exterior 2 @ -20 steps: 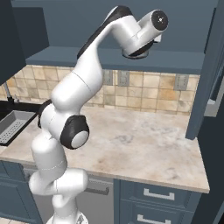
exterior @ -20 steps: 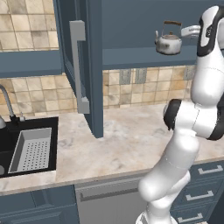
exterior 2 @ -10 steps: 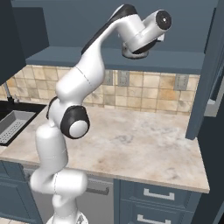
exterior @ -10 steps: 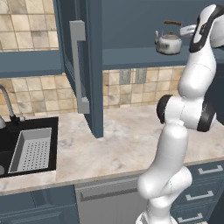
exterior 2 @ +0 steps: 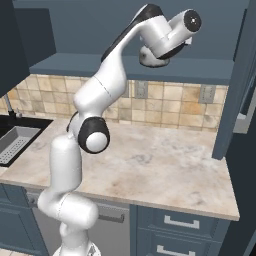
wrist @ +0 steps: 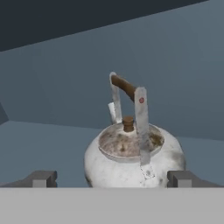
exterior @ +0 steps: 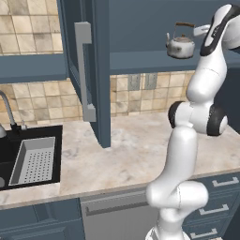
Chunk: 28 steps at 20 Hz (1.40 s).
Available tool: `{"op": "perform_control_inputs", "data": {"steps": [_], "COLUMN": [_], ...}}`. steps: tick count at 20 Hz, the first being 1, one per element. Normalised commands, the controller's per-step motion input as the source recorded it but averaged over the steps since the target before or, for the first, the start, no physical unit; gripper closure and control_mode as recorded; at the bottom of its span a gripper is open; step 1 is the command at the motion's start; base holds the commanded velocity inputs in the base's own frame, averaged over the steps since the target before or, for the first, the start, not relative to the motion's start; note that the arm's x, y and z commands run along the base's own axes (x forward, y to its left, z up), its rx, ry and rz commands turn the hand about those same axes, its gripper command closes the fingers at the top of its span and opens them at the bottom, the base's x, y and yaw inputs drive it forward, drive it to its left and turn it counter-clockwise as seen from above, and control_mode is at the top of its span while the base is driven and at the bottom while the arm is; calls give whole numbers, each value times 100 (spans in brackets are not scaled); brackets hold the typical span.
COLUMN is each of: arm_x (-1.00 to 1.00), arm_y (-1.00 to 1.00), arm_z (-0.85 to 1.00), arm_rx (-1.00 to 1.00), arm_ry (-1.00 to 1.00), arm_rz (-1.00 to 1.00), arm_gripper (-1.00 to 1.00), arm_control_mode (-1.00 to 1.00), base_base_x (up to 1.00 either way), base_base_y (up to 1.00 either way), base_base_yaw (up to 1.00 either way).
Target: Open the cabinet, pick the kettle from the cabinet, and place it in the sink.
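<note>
At the upper right of the left base view, the kettle [exterior: 180,43] stands upright on the cabinet [exterior: 140,28] shelf [exterior: 140,60]. Lower down, the marbled table [exterior: 126,154] stretches across the frame, with the black sink [exterior: 23,159] recessed at its left end.

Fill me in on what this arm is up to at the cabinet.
The cabinet door stands open, and the arm has reached up to the shelf where the kettle sits upright. The gripper is open, its fingers spread either side of the kettle body, not closed on it. The kettle is not yet lifted. The sink lies down to the left, with a perforated tray in it.
</note>
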Motion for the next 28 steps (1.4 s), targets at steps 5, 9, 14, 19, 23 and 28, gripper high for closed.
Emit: {"op": "perform_control_inputs", "data": {"steps": [5, 9, 14, 19, 23, 28], "arm_x": [12, 6, 5, 2, 0, 0], "arm_y": [-2, 4, 14, 17, 13, 8], "arm_z": [0, 0, 0, -2, -10, -18], "arm_rx": [0, -2, -3, -3, -4, -5], "arm_ry": [0, -4, -8, -8, -4, 0], "arm_rz": [0, 0, 0, 0, 0, 0], "arm_gripper": [-100, -100, -100, -100, -100, -100], "arm_control_mode": [-100, -100, -100, -100, -100, -100], "base_base_x": [0, 0, 0, 0, 0, 0], "base_base_y": [0, 0, 0, 0, 0, 0], "base_base_yaw": [0, 0, 0, 0, 0, 0]}}
